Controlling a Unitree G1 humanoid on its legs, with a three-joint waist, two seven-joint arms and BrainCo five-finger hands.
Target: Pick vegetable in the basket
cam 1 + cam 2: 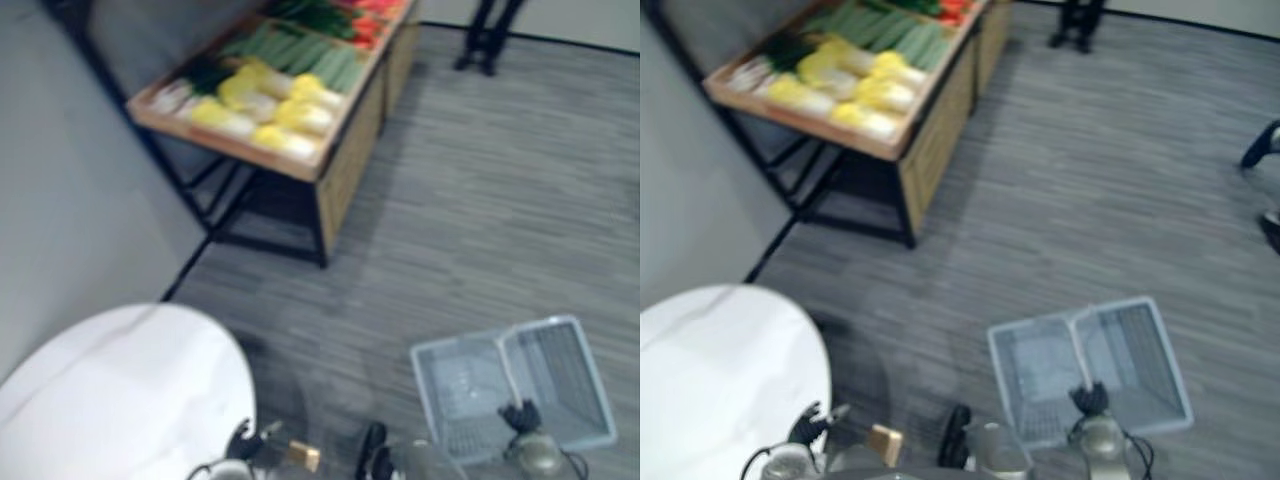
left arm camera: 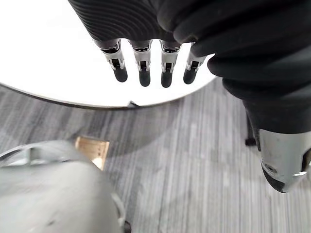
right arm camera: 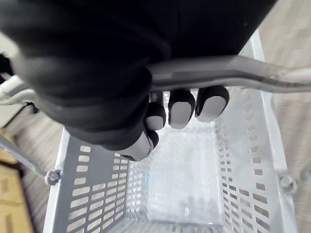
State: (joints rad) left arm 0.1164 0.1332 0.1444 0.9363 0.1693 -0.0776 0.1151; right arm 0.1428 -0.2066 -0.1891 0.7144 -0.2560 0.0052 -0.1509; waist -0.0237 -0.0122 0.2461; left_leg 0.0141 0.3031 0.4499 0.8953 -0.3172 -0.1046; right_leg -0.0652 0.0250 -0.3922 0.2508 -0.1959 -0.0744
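A grey plastic basket (image 1: 560, 385) hangs low at my right side, empty inside (image 3: 184, 179). My right hand (image 3: 160, 116) is curled round its grey handle (image 3: 233, 73) and carries it; the same hand shows at the basket's near edge (image 1: 520, 415). Vegetables lie on a wooden stand (image 1: 335, 165) at the far left: yellow-white cabbages (image 1: 265, 105), green ones (image 1: 300, 50) behind them and red ones (image 1: 372, 25) at the back. My left hand (image 2: 146, 63) hangs with straight fingers and holds nothing, low beside a white round table (image 1: 120, 400).
The white round table takes the near left corner. A grey wall (image 1: 60, 200) runs along the left. A person's legs (image 1: 490, 35) stand at the far end of the stand. Grey striped floor (image 1: 480, 220) lies between me and the stand.
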